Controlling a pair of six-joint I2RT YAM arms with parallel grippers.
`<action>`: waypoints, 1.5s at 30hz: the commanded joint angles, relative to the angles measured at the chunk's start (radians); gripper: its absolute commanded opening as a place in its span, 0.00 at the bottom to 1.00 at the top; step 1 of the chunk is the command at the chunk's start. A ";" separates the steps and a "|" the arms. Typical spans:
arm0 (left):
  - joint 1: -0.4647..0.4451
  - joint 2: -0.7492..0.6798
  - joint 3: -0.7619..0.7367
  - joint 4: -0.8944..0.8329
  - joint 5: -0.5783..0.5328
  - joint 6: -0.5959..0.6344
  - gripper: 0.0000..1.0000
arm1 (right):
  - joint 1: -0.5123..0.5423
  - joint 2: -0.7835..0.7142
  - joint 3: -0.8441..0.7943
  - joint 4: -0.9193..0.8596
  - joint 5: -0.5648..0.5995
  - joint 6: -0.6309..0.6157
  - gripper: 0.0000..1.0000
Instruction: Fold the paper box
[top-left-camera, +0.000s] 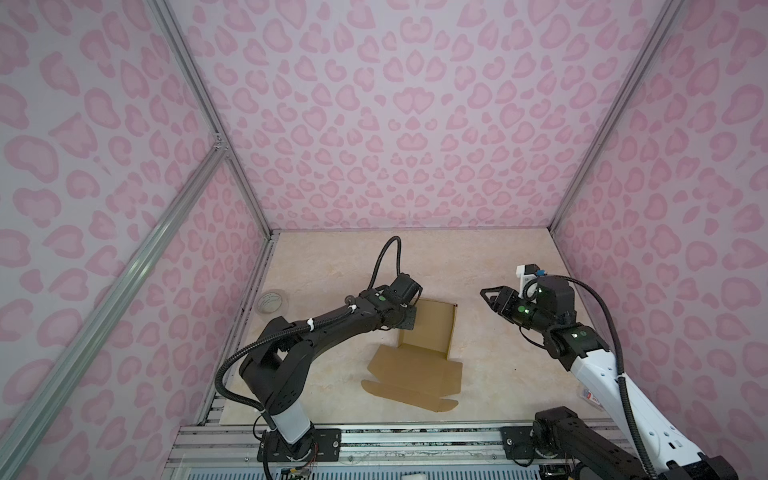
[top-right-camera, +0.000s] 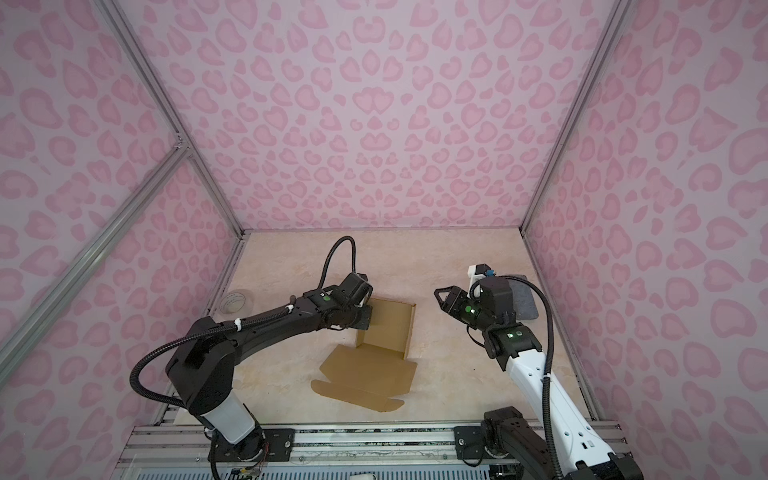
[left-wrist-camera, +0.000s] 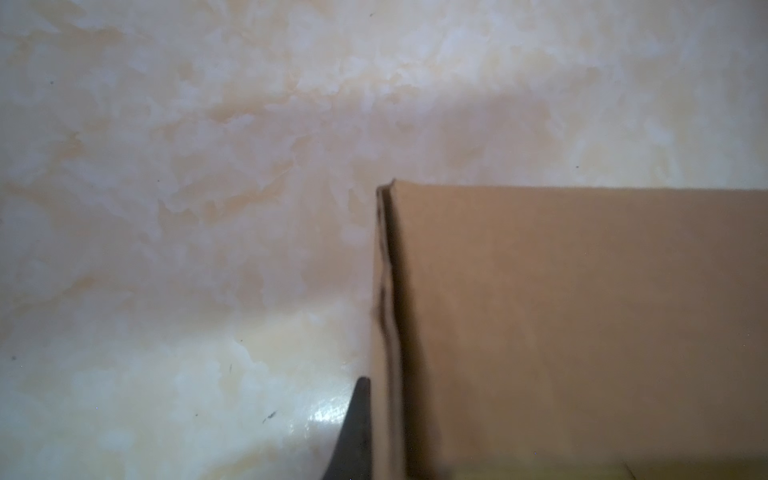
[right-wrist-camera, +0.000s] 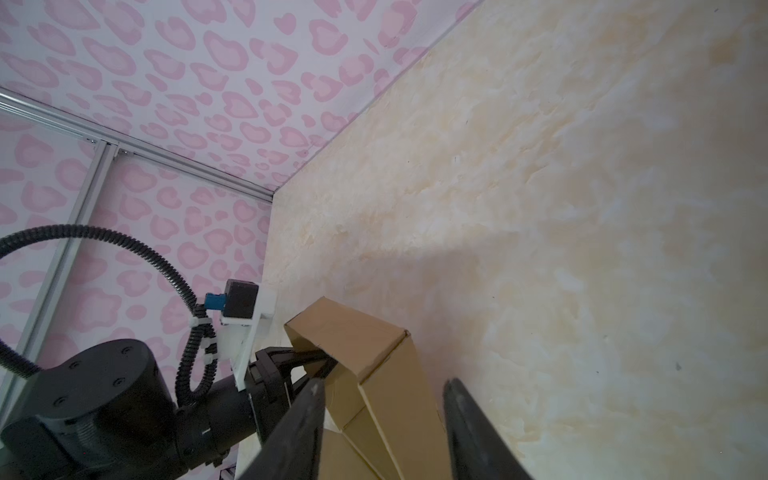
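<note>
Left pincer clenched on paper box wall; right pincer released, apart; table-edge sticker unreadable.

The paper box is sitting in the middle of the table, the tape roll lying far to its left, the block far to its right.

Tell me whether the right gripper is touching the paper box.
No: in a top view the right gripper hangs open to the right of the paper box, with bare table between them.
</note>
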 joint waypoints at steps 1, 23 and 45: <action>0.002 0.023 0.020 -0.050 0.010 0.009 0.09 | 0.001 0.005 -0.010 -0.001 -0.018 -0.002 0.49; 0.005 0.092 0.083 -0.093 0.002 0.045 0.27 | 0.254 0.102 0.043 -0.040 0.102 -0.151 0.49; 0.007 0.117 0.137 -0.125 0.013 0.071 0.35 | 0.338 0.274 0.023 0.062 0.150 -0.152 0.48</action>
